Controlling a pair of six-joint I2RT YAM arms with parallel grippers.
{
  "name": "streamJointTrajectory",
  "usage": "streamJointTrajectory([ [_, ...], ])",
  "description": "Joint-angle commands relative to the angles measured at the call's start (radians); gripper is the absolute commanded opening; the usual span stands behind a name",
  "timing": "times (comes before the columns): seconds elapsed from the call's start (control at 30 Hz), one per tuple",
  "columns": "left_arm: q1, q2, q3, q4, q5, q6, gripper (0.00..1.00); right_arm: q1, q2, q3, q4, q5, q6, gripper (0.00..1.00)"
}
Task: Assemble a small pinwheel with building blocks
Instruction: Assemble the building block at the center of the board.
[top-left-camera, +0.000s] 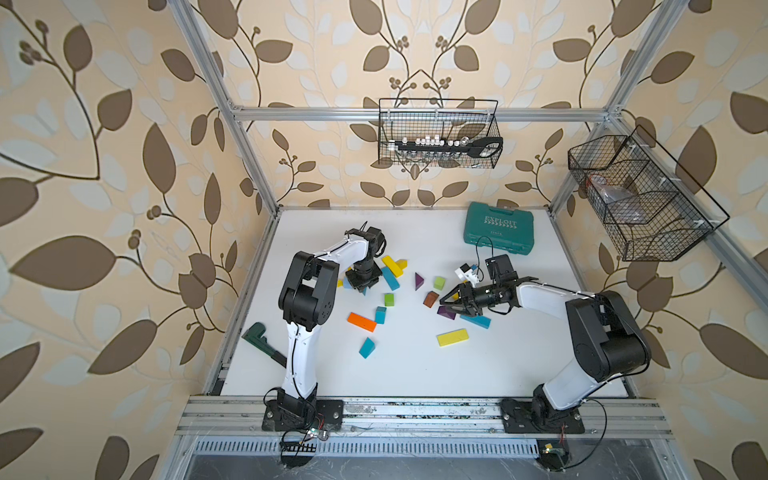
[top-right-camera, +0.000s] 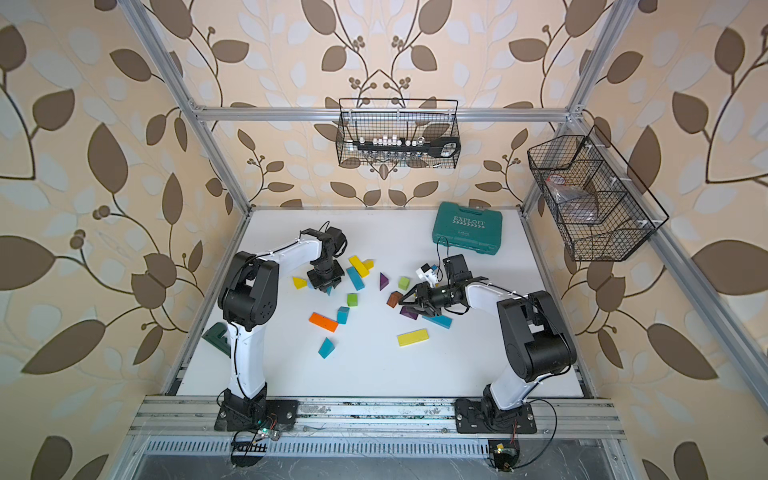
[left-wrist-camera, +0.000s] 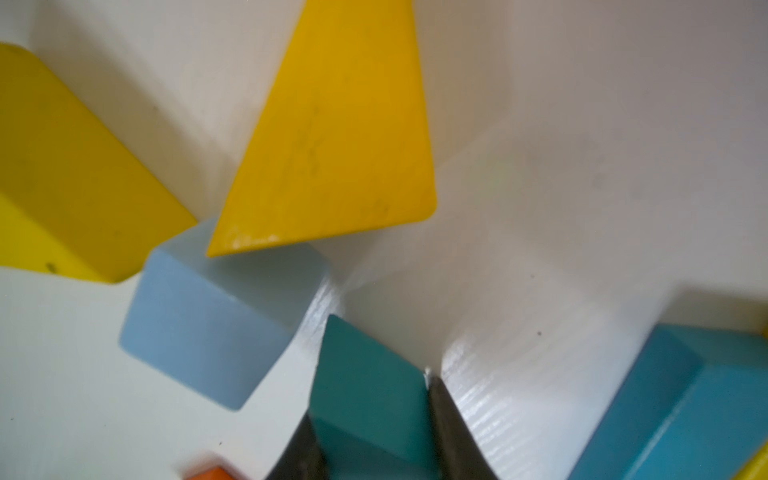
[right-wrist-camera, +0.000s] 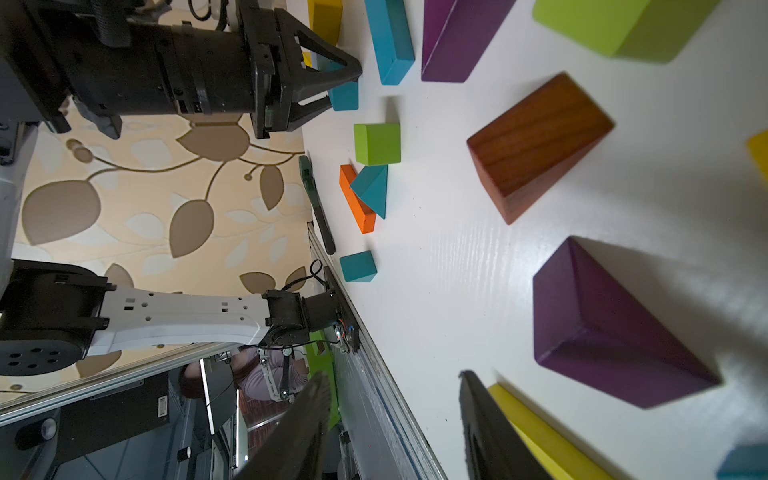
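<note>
Though obscured overhead, wedge (left-wrist-camera: 361, 365) seemingly in left pincer (left-wrist-camera: 370, 395)

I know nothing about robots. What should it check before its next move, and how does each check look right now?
1. The left claw is shut on the teal block: ok.
2. The teal block is off the table: cannot tell.
3. The pale-blue cube stands apart from the held block: ok, narrowly.
4. The right claw is open and empty: ok.
5. The nearer purple wedge lies outside the right claw: ok.
</note>
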Motion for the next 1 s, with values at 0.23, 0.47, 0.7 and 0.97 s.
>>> streamJointTrajectory([
  [0.23,0.009,-0.029,-0.012,-0.01,0.004,-0.03,0.52,0.006,-0.024,-0.014,0.007,-0.021,-0.003,0.51],
  [0.47,0.004,-0.082,-0.023,-0.021,-0.006,-0.023,0.51,0.011,-0.028,-0.017,0.008,-0.022,-0.002,0.51],
  [0.7,0.0,-0.163,-0.042,-0.052,-0.051,-0.01,0.55,0.017,-0.03,-0.017,0.014,-0.025,0.004,0.51],
  [0.97,-0.001,-0.262,-0.091,-0.067,-0.055,0.019,0.61,0.02,-0.058,-0.015,-0.01,-0.018,-0.001,0.51],
])
